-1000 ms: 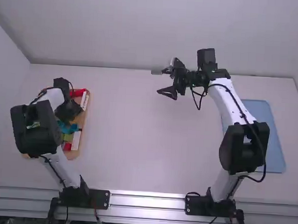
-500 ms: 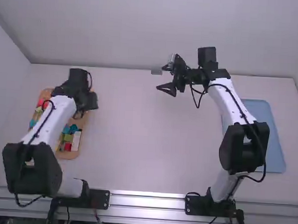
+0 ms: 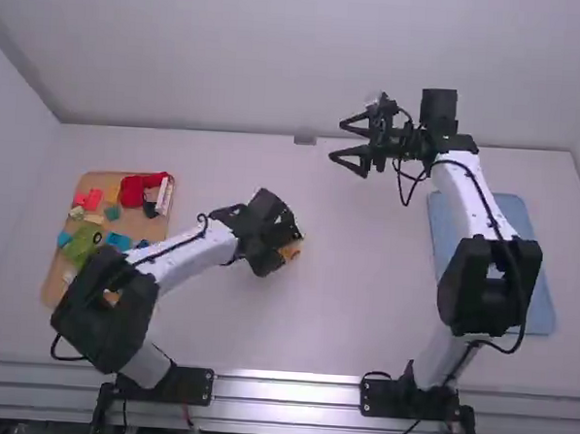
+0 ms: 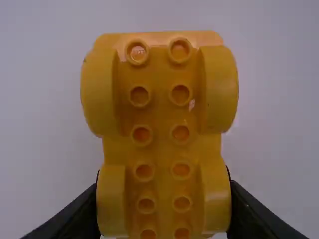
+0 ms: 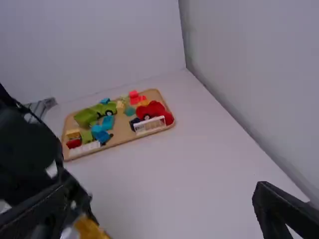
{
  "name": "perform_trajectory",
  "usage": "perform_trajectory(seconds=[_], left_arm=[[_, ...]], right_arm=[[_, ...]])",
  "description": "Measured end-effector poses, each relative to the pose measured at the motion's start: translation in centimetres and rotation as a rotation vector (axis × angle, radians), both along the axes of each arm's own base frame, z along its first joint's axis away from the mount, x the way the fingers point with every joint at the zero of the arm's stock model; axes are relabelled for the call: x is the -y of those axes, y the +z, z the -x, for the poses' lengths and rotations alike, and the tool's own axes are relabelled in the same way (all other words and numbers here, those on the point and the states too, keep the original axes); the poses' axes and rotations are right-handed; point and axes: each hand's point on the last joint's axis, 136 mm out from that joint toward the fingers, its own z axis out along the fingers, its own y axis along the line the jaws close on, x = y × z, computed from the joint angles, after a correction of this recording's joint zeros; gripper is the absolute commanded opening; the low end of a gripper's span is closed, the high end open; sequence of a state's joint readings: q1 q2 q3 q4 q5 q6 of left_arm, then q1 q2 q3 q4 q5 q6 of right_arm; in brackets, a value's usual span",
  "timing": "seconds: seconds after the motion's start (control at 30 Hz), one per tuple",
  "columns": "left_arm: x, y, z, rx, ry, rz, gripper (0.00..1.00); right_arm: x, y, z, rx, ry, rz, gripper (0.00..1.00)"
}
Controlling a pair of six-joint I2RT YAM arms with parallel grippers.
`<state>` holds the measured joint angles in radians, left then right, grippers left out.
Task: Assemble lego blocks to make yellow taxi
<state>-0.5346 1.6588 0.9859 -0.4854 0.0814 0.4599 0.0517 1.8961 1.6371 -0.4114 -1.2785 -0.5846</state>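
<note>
My left gripper (image 3: 286,246) is over the middle of the table, shut on a yellow car base (image 3: 290,250). Seen from the left wrist, the yellow car base (image 4: 160,124) shows rows of studs and rounded fenders, with the fingers of the left gripper (image 4: 163,211) on both its sides. At the back right of the table my right gripper (image 3: 343,142) stands open, holding nothing. In the right wrist view the fingers of the right gripper (image 5: 162,214) are wide apart, and the yellow piece (image 5: 89,229) appears at the lower left beside the left arm.
A wooden tray (image 3: 61,281) at the left holds several loose blocks, among them a green piece (image 3: 82,245), a red car piece (image 3: 134,189) and a white fence piece (image 3: 165,193). A blue tray (image 3: 535,278) lies at the right, partly under the right arm.
The left arm has swung from the wooden tray to the table's middle, with the yellow car base now in its gripper. My right gripper has shifted slightly right.
</note>
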Motion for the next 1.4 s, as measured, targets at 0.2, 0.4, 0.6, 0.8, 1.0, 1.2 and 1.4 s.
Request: perform_trajectory(seconds=[0.2,0.4,0.6,0.8,1.0,1.2,1.4], left_arm=[[1.3,-3.0,0.1,-0.046,-0.204,-0.079,0.31],[2.1,-3.5,0.5,-0.055,-0.371,-0.065,0.38],[2.4,-3.4,0.8,-0.055,-0.433,-0.05,0.42],[2.7,-3.5,0.8,-0.041,-0.462,-0.042,0.45],[2.2,-4.2,1.5,-0.06,-0.469,-0.05,0.56],[2.5,-4.1,1.2,-0.044,-0.475,-0.042,0.99],[2.3,-4.1,0.8,-0.032,-0.462,-0.057,0.99]], right_arm=[[-0.9,-0.5,1.2,0.0,0.044,0.006,0.99],[-2.9,-2.7,3.2,0.059,0.098,0.122,0.99],[-4.0,-1.8,5.4,0.172,0.161,0.165,0.99],[-3.6,0.2,6.2,0.214,0.184,0.102,0.99],[-3.8,1.2,6.9,0.21,0.215,0.035,0.99],[-3.9,2.1,7.5,0.179,0.235,-0.02,0.99],[-3.9,2.3,7.6,0.171,0.24,-0.035,0.99]])
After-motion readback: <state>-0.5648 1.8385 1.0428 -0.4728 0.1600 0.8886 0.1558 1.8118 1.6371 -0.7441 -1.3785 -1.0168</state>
